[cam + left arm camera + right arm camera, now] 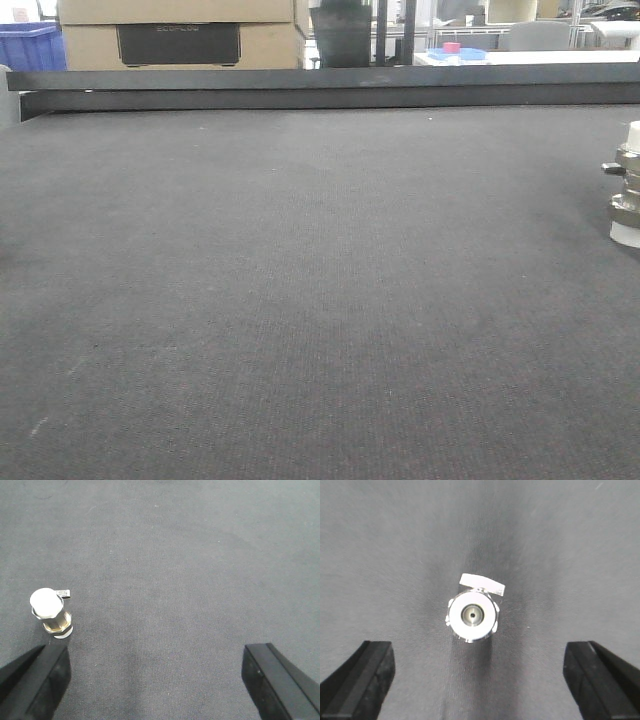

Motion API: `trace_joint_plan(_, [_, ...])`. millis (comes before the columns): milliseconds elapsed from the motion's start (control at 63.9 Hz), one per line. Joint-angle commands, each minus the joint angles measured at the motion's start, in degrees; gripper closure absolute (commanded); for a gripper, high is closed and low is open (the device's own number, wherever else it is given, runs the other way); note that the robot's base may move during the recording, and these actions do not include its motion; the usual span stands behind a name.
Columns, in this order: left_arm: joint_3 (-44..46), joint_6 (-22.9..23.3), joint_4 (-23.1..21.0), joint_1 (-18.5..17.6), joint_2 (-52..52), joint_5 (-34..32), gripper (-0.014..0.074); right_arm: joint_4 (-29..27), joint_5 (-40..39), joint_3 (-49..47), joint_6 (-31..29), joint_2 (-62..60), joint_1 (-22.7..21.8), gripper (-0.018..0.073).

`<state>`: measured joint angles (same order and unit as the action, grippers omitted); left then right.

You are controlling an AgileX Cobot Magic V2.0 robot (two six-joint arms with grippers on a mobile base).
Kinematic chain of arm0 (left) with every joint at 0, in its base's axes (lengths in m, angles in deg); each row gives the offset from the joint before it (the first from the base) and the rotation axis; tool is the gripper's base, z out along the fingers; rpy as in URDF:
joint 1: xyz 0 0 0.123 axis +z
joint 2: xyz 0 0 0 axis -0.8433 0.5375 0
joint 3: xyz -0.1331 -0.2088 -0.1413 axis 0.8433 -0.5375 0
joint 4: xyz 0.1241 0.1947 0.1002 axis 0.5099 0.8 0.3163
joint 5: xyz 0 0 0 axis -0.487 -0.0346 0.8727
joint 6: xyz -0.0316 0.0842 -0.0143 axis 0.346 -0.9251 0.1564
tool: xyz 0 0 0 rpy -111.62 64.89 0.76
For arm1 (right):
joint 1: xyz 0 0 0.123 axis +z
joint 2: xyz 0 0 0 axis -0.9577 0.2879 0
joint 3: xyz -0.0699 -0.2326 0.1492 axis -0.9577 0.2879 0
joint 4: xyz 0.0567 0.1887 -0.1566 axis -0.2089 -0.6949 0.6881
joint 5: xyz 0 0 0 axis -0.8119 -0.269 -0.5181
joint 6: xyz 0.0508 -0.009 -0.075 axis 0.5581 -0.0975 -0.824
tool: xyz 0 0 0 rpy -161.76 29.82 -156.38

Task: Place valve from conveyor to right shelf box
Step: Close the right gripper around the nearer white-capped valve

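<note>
You see the conveyor point(300, 300), a dark-grey woven belt with a black rail point(320, 88) along its far edge. On the belt the valve point(627, 185) stands upright at the right border of the front view, its lower white cap touching the belt.

Soft, even light. The belt point(300, 300) reads matte, weave sharp. The valve point(472, 615) shows bright metal sheen; a faint dark shadow band runs past it. Far background washed out, slightly blurred.

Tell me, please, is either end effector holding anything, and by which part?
Nothing is held: left end effector and right end effector are open; the valve stands free.
</note>
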<state>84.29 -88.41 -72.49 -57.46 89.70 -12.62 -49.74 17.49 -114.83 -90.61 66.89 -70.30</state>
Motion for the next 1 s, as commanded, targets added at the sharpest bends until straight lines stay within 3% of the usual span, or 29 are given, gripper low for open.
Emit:
trace_joint_plan(0, [0.59,0.42,-0.34,-0.47,0.03,-0.30,-0.0003,0.48,0.49,-0.68,-0.05,3.12,0.10,-0.0010])
trace_joint_plan(438, [0.59,0.42,-0.34,-0.47,0.03,-0.30,-0.0003,0.70,-1.57,-0.68,-0.05,15.87,-0.14,-0.0010])
trace_joint_plan(767, [0.59,0.42,-0.23,-0.47,0.03,-0.32,-0.0003,0.70,-1.56,-0.55,-0.05,18.94,-0.14,0.0000])
trace_joint_plan(876, [0.59,0.42,-0.23,-0.47,0.03,-0.32,-0.0003,0.70,-1.68,-0.55,-0.05,18.94,-0.14,0.0151])
trace_joint_plan(986, [0.59,0.42,-0.10,-0.47,0.03,0.59,-0.0003,0.70,-0.60,-0.55,-0.05,18.83,-0.14,0.0458])
